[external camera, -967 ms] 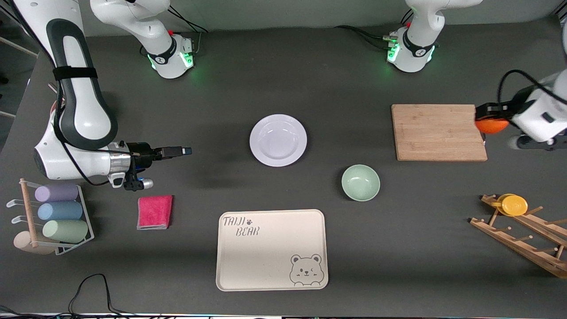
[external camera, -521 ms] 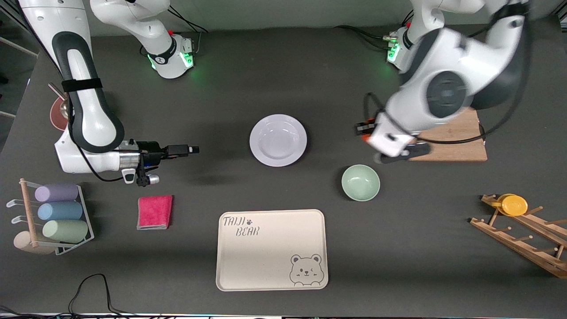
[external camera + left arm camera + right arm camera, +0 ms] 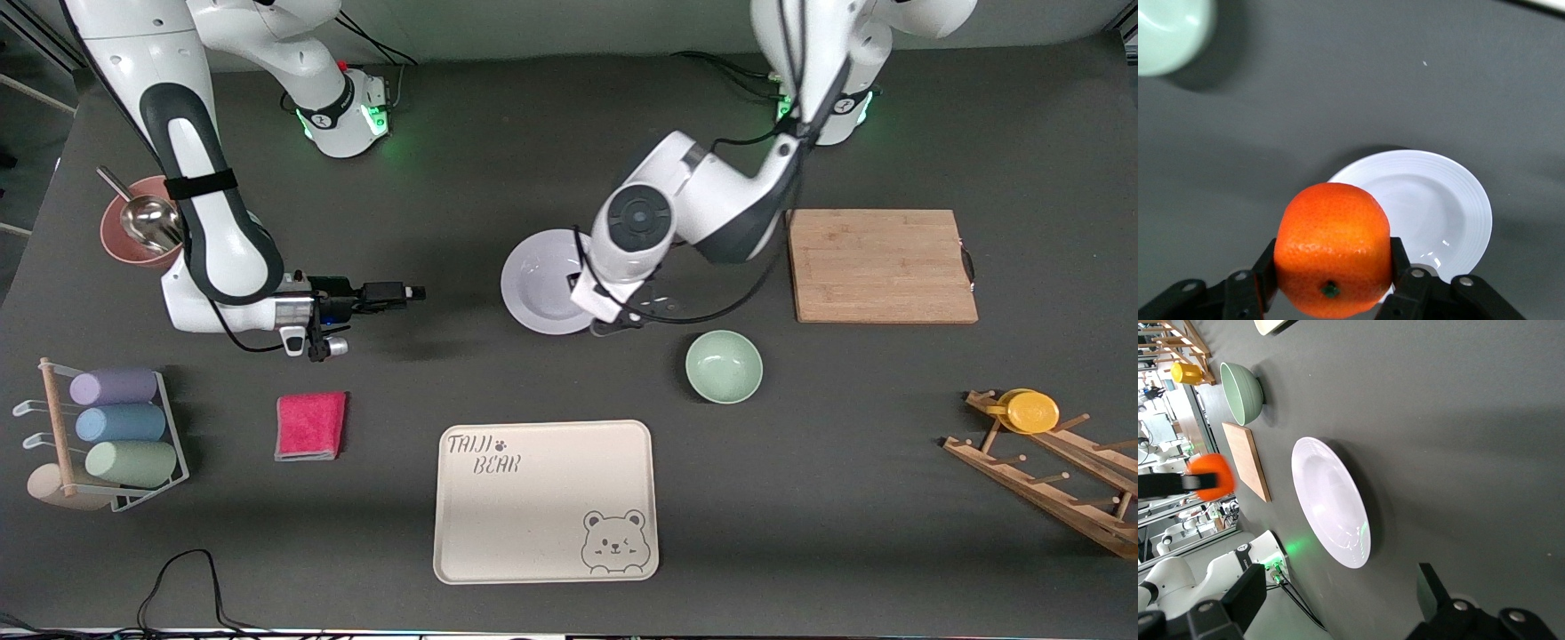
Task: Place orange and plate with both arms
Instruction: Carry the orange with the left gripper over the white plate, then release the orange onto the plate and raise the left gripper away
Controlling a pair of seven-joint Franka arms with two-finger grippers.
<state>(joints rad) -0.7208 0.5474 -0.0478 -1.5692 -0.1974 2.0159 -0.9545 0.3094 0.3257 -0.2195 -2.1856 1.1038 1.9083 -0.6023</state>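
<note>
- The left tool [image 3: 1331,283] clamped the orange [image 3: 1332,257] over the plate [image 3: 1431,207]; round, smooth fruit probably needs a mid-body grip.
- The right tool [image 3: 411,292] stood wide beside the plate.

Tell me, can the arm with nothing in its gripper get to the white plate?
Probably yes. The right gripper is open and points at the plate across bare table. But the left gripper, shut on the orange, is over the plate's other edge and could crowd it.
</note>
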